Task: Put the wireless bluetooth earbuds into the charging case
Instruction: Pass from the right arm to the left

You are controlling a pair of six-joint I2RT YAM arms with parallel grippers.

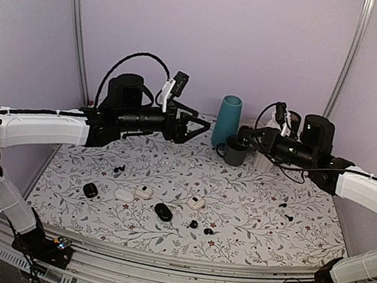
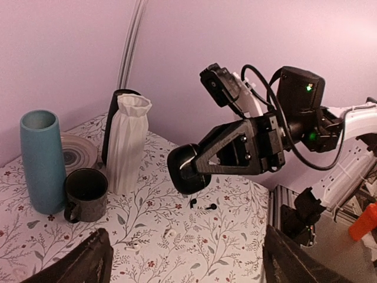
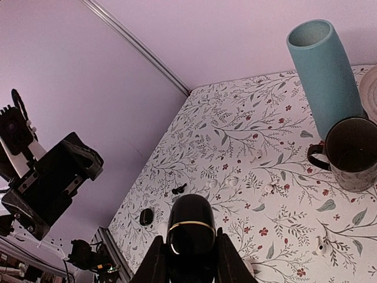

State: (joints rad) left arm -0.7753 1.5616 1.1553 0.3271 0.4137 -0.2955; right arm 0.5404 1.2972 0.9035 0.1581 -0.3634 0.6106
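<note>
Earbuds (image 1: 193, 224) are lying loose on the flowery tablecloth (image 1: 248, 216). There's a little black pair near the front edge and more off to both sides. Right claw (image 3: 190, 253) is clamped on a black case (image 3: 190, 227) with a thin gold line round it, held up in the air near the mug (image 1: 234, 153) and blue vase (image 1: 228, 119). Left claw (image 1: 195, 124) hangs spread wide with nothing in it. Any lettering is too small to read.

Mug (image 1: 234, 152) before vase (image 1: 227, 120) at back, earbuds (image 1: 193, 224) near table's (image 1: 248, 216) front edge
</note>
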